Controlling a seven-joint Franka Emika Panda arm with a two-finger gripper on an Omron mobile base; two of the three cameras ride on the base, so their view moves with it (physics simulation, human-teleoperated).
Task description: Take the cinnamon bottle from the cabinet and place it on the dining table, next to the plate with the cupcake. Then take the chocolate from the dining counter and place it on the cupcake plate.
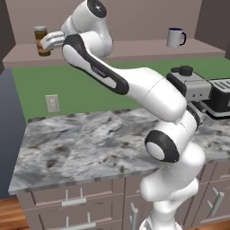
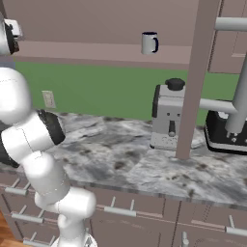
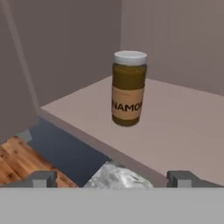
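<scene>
The cinnamon bottle (image 1: 40, 33), a brown jar with a pale lid and a tan label, stands upright at the left end of the cabinet shelf (image 1: 134, 49). In the hand view the cinnamon bottle (image 3: 128, 89) is ahead of me on the shelf board (image 3: 183, 127), set back from the shelf's front edge. My gripper (image 1: 47, 43) hovers just in front of the jar at its height. The gripper (image 3: 113, 179) is open, its fingertips (image 3: 43, 178) set wide apart with nothing between them. The dining table is out of view.
A white mug (image 1: 175, 37) stands at the right end of the shelf. Below lies a marble worktop (image 1: 81, 143) over taupe drawers, with a coffee machine (image 1: 191, 83) and a dark toaster (image 1: 220, 96) at its right. A wall socket (image 1: 53, 103) sits on the green wall.
</scene>
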